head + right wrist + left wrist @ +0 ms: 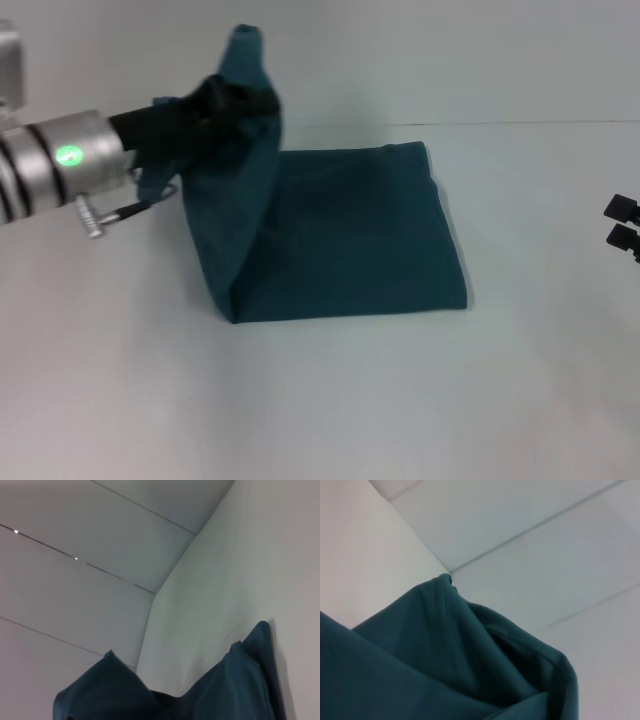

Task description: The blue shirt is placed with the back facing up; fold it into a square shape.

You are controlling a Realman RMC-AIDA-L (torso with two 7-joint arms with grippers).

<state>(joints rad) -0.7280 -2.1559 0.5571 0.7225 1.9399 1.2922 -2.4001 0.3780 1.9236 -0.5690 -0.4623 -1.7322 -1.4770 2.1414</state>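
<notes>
The blue shirt (350, 230) lies partly folded on the white table, its right part flat as a rough rectangle. Its left part is pulled up into a peak above the table. My left gripper (245, 100) is shut on that raised cloth near the peak, with folds draping down around it. In the left wrist view the shirt (445, 655) fills the lower half in bunched folds, and the fingers themselves are hidden. My right gripper (622, 222) stands open at the far right edge, apart from the shirt. The right wrist view catches teal cloth (235, 690) along its lower edge.
The white table (320, 400) spreads in front of and to both sides of the shirt. A white wall (450, 60) rises behind the table's back edge. A cable (140, 208) hangs under my left wrist.
</notes>
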